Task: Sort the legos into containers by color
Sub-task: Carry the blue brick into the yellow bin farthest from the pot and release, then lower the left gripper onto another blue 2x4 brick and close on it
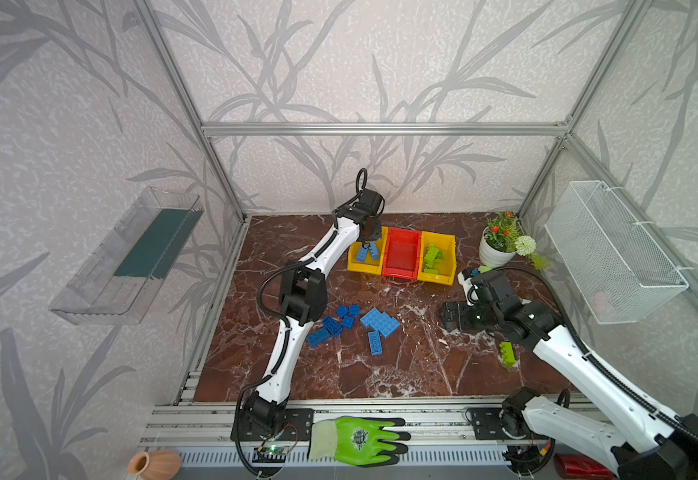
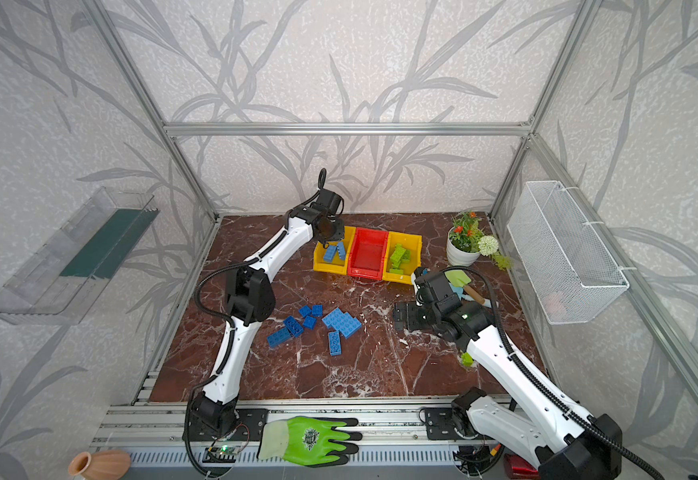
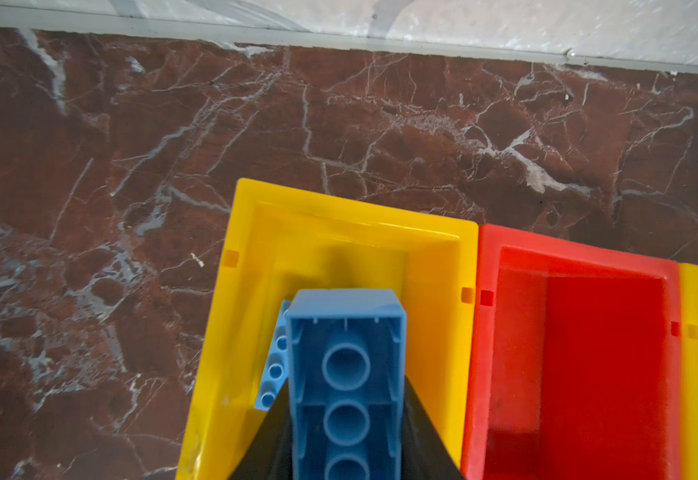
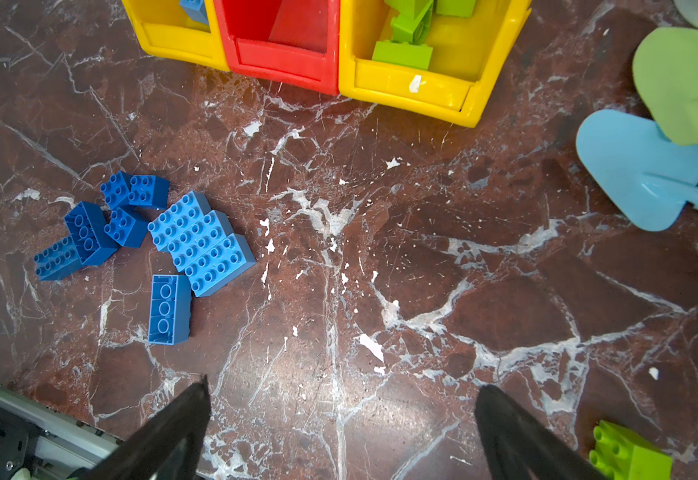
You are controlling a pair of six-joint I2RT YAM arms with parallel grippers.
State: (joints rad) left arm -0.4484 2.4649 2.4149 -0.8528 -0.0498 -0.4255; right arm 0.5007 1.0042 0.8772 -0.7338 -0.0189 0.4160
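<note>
Gripping a light blue brick (image 3: 345, 332) with the left gripper (image 3: 345, 386), yellow bin (image 3: 339, 208) directly beneath; idling with the right gripper (image 4: 341, 388) spread wide, empty. Likely next: simply let go.

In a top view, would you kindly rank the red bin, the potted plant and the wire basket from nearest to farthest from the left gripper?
1. Red bin, just right of the left gripper.
2. Potted plant, back right corner.
3. Wire basket, on the right wall.
</note>
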